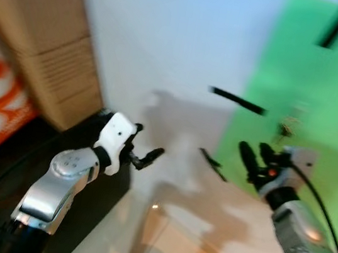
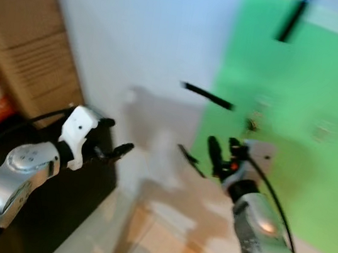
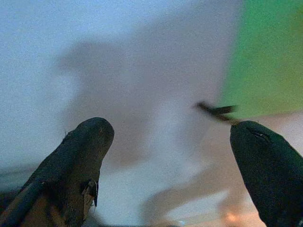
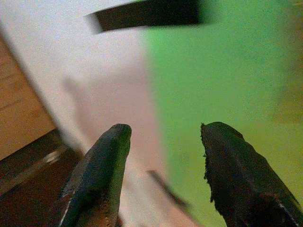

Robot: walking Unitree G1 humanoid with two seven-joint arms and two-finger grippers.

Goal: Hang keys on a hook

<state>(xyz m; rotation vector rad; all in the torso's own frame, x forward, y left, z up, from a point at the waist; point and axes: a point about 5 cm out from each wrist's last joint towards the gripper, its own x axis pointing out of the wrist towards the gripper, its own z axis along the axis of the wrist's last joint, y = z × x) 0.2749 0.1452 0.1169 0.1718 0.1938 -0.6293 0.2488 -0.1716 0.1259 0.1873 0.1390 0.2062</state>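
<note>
While both jaws hang open and empty, steady the blurred view, then find the keys (image 1: pixel 288 126) near the green panel (image 1: pixel 312 103).

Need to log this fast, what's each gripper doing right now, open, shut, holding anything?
Left gripper: open, holding nothing, facing the white wall.
Right gripper: open, holding nothing, raised toward the green panel.

left arm raised, bent at elbow, left of the green panel (image 1: pixel 308 90) | left gripper (image 3: pixel 170 156) fingers spread apart, nothing between | right arm raised before the panel | right gripper (image 4: pixel 163 156) fingers parted, nothing between
</note>
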